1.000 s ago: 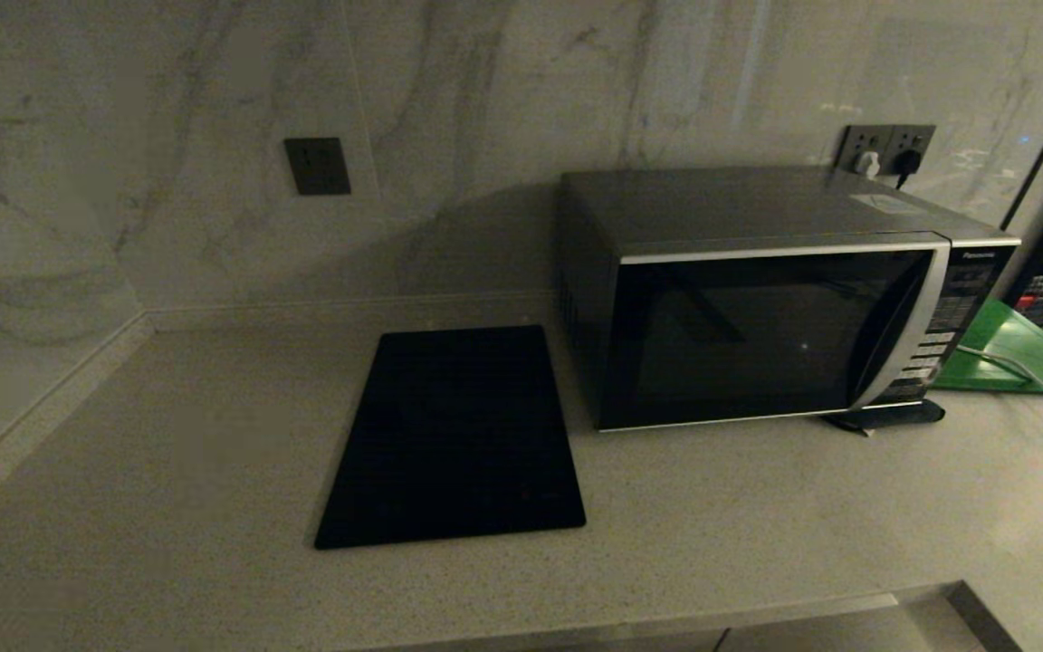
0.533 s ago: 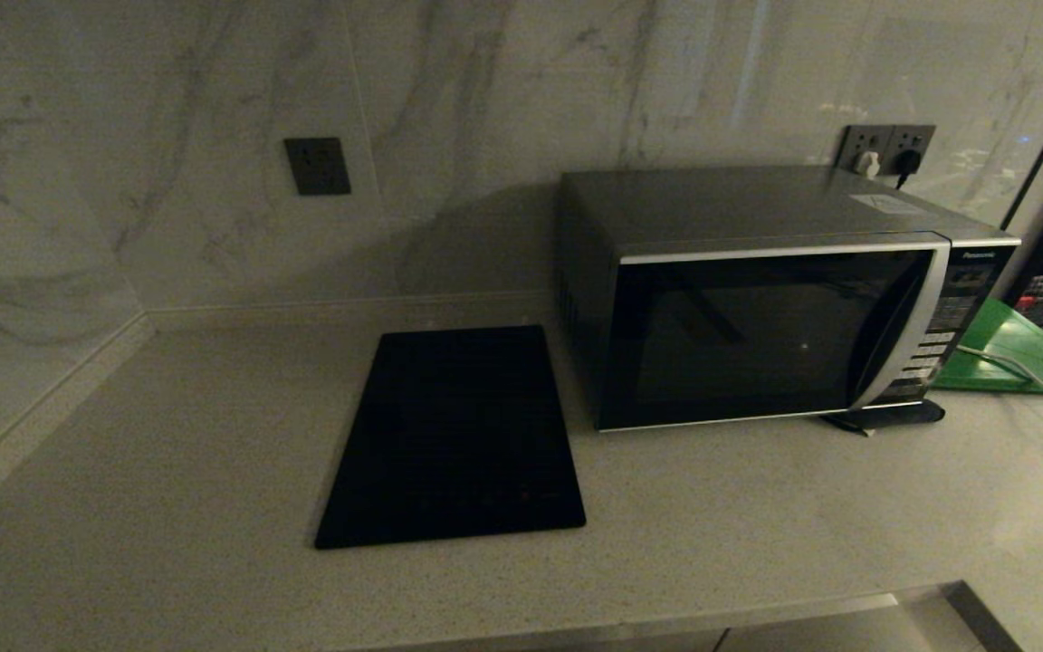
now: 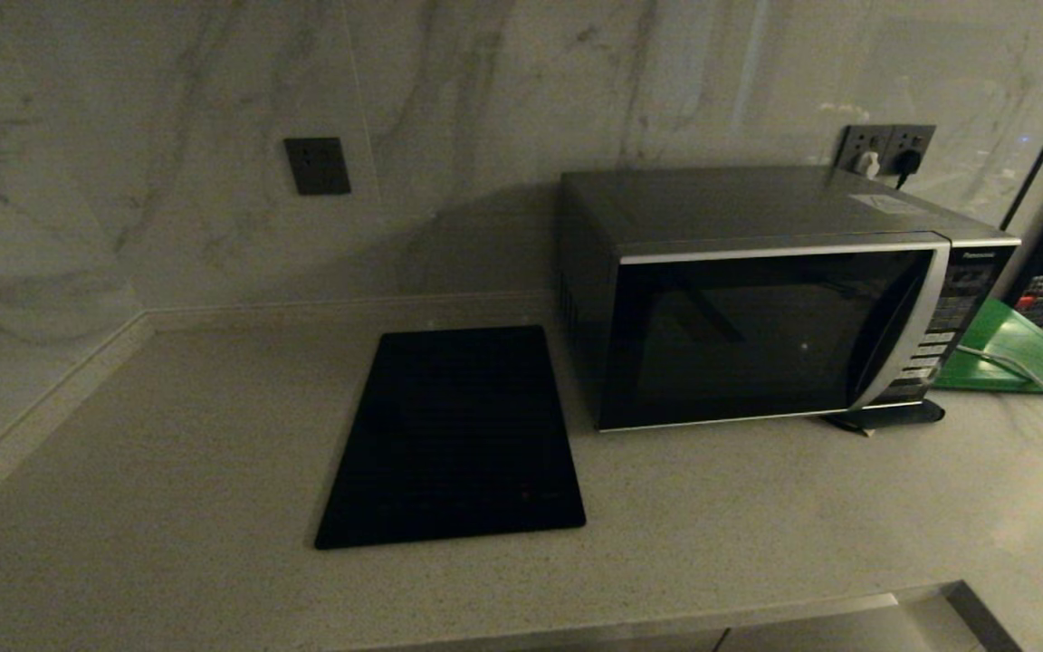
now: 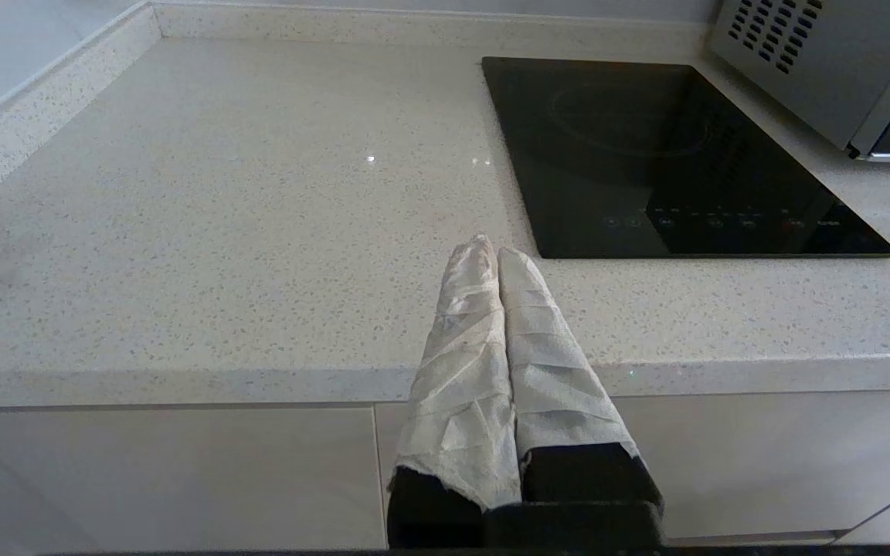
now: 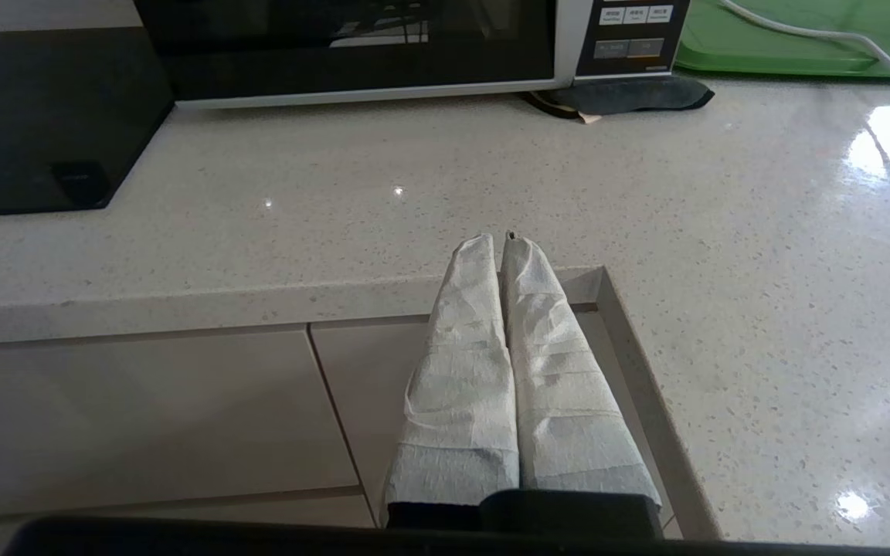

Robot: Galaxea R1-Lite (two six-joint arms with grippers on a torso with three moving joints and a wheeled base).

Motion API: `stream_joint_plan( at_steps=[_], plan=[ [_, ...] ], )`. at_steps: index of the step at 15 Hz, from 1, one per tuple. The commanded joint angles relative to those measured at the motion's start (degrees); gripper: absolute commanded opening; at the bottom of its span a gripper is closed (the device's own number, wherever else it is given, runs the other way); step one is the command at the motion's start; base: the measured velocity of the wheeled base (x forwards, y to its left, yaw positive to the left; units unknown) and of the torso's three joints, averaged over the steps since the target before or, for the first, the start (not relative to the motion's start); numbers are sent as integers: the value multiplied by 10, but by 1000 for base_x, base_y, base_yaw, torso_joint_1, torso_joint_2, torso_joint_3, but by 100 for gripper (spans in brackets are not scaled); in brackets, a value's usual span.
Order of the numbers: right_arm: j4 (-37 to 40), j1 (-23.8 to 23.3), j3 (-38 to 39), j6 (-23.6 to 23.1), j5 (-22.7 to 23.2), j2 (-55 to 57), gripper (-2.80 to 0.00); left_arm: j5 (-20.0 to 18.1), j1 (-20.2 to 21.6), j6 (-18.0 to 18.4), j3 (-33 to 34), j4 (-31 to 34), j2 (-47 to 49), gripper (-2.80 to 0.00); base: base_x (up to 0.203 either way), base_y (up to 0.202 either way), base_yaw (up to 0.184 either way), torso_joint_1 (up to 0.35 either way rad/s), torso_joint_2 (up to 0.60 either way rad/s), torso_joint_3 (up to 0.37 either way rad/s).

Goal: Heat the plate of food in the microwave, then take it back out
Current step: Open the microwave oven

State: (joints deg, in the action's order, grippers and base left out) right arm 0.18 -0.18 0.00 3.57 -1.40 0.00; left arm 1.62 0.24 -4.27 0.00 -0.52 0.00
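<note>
Microwave [image 3: 761, 303] sits far right on the counter [image 3: 168, 471], door shut; nothing discernible through the dark glass. Plate of food not visible in any view. Black panel [image 3: 458, 435] just left of it, green board [image 3: 1015, 349] on its right. Left gripper [image 4: 489, 251] and right gripper [image 5: 497, 245] both pressed closed, empty (cloth-wrapped fingers), parked off the counter's near edge.
</note>
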Motion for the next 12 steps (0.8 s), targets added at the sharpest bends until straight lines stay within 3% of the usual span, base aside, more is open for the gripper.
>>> stream_joint_plan(
  at_steps=[1,9,12],
  plan=[
    [0,0,1,1,-1,0,-280,0,0,0,0,0,1,-280,0,0,0,0,0,0],
    [-3,0,-2,2,-2,0,-280,0,0,0,0,0,1,-280,0,0,0,0,0,0],
    [1,0,-37,2,0,0,-280,0,0,0,0,0,1,-280,0,0,0,0,0,0]
  ],
)
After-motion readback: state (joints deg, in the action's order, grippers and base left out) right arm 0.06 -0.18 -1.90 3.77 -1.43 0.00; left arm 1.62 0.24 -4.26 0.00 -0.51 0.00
